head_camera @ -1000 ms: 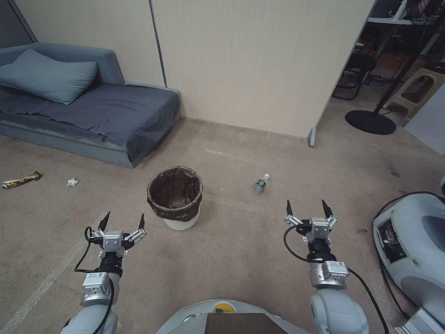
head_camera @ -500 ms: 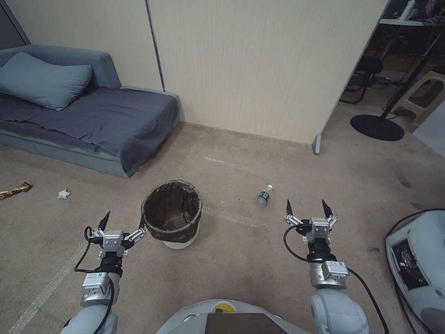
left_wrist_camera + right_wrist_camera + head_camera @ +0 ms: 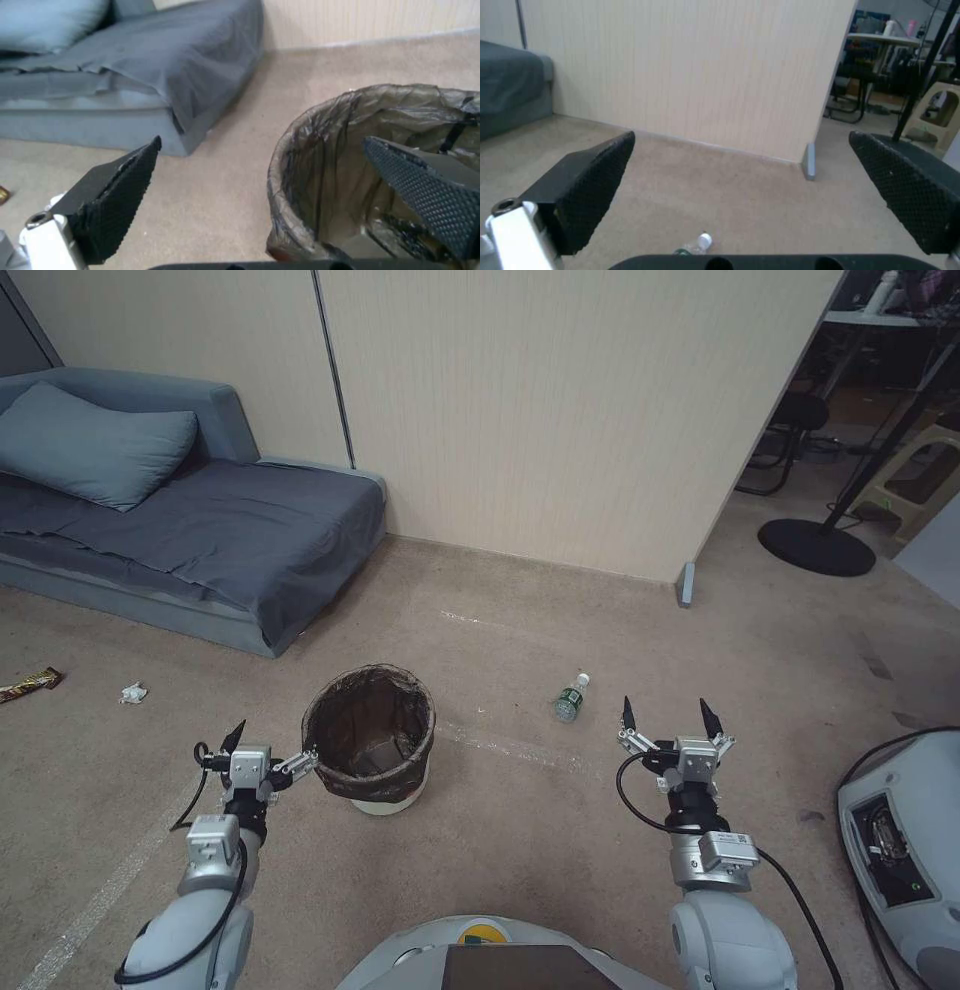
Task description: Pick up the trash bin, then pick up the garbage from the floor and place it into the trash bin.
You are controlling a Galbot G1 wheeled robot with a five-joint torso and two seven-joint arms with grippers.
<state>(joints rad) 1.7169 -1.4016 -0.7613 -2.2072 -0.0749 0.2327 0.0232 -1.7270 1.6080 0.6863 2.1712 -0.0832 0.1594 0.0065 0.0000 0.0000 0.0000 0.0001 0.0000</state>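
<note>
one finger of the spread left claw [image 3: 268,748] overhangs the trash bin [image 3: 370,740].

The left claw [image 3: 270,748] stands spread at the trash bin [image 3: 371,736], whose near rim lies between its fingers, one over the bin's mouth, one outside above bare carpet. Ahead of the spread right claw [image 3: 668,716], open carpet runs to the bottle [image 3: 569,698]; the sofa bed [image 3: 190,532] and partition wall [image 3: 560,420] bound the far side.
</note>
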